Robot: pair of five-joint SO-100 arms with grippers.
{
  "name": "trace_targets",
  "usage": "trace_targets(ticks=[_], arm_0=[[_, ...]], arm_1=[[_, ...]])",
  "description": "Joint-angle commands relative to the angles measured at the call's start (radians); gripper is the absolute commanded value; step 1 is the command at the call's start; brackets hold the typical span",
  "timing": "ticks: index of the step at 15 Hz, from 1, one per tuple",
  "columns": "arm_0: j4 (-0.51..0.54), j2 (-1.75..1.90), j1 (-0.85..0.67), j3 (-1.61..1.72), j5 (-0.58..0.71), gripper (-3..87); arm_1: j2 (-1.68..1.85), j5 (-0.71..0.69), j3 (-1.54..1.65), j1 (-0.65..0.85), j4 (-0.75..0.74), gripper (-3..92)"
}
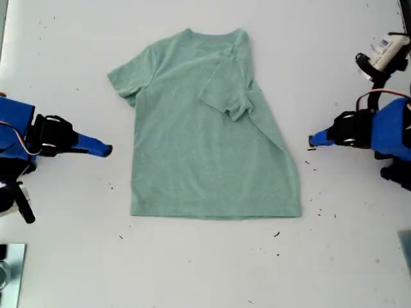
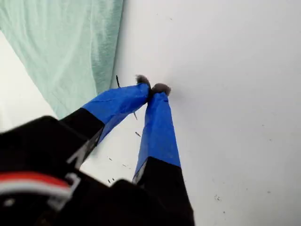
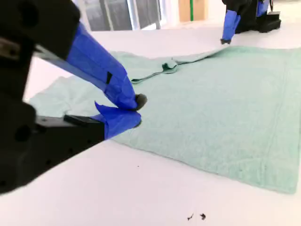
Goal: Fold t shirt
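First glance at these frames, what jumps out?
The t shirt dominates: spread flat mid-table, with the sleeve on the exterior view's right already folded in over the chest while the other sleeve is out. Flanking it are two blue-tipped tools, both shut and off the cloth: my first tool on the exterior view's right, my second tool on its left. The white table carries scattered dark specks.

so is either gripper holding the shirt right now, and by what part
Nothing is held. My first gripper is shut on nothing, over bare table beside the t shirt. My second gripper is also shut and empty, at the shirt's edge.
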Motion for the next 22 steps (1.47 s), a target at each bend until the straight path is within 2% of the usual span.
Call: trace_targets(ticks=[1,3,4,5,6,8,10,12,16,21,22], arm_0=[[0.040,-0.245,0.003,-0.276,-0.038,-0.3],[0.127,-0.531,-0.052,-0.561,-0.006,-0.3],[0.241,-0.687,-0.126,-0.742,0.046,-0.3],[0.374,-0.854,-0.225,-0.934,0.129,-0.3],[0.462,-0.980,-0.331,-1.081,0.222,-0.3],[0.528,-1.158,-0.541,-1.197,0.385,-0.3],[0.491,-1.264,-0.647,-1.192,0.468,18.4],[0.437,-1.358,-0.693,-1.172,0.526,22.1],[0.219,-1.517,-0.773,-1.040,0.578,22.4],[-0.060,-1.887,-0.857,-1.003,0.643,21.9],[-0.103,-1.948,-0.859,-1.005,0.653,19.2]], arm_1=[[0.011,0.008,0.051,-0.011,-0.023,2.2],[0.011,0.006,0.051,-0.011,-0.025,2.2],[0.011,0.003,0.052,-0.012,-0.025,2.2],[0.011,0.003,0.052,-0.014,-0.025,2.2],[0.011,0.003,0.052,-0.014,-0.025,2.2],[0.011,0.003,0.052,-0.017,-0.025,2.2],[0.011,0.023,0.052,-0.041,-0.025,2.2],[0.011,0.031,0.052,-0.052,-0.025,2.2],[0.011,0.025,0.052,-0.051,-0.025,2.2],[0.011,0.017,0.052,-0.064,-0.025,2.2],[0.011,0.018,0.052,-0.069,-0.025,2.2]])
